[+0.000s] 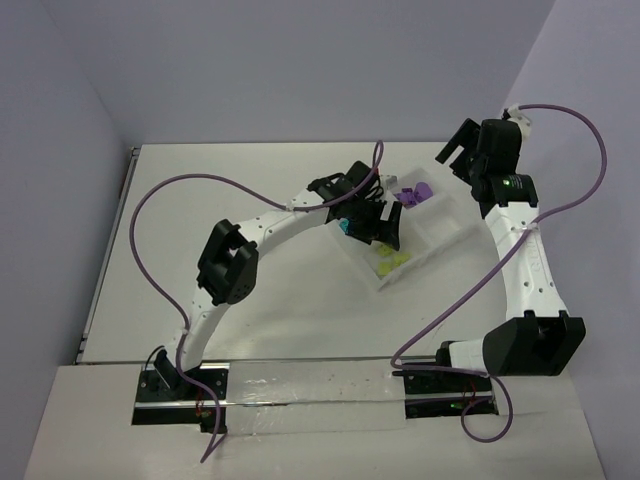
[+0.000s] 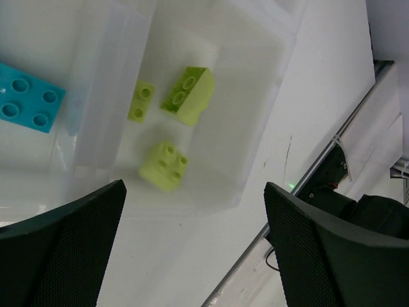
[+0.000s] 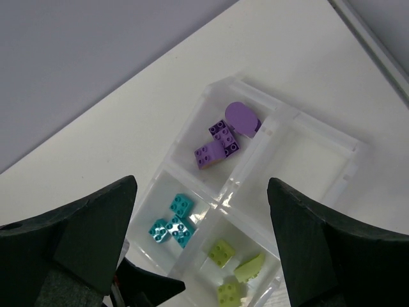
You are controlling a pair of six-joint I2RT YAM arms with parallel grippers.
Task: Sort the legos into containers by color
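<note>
— Your left claw (image 2: 195, 236) hangs open and empty over the lime corner of the tray (image 2: 255, 134). Your right claw (image 3: 201, 243) is spread wide too, holding nothing, high above the tray.

— Where's the risk?

— The tray's outer wall lies between your left fingers (image 2: 64, 249). Drop straight down and I'd judge you clip that clear rim, skid the tray across the surface (image 1: 300, 315), or bounce bricks over a divider.

— And what you're sorting?

— All of it sits in the tray, grouped by colour. Three lime legos (image 2: 188, 96) are under you, one wedge-shaped. Cyan legos (image 3: 172, 220) sit next door, and purple legos (image 3: 220, 144) beyond, one rounded. I see nothing in the fourth compartment. Sorting looks finished to me.
</note>
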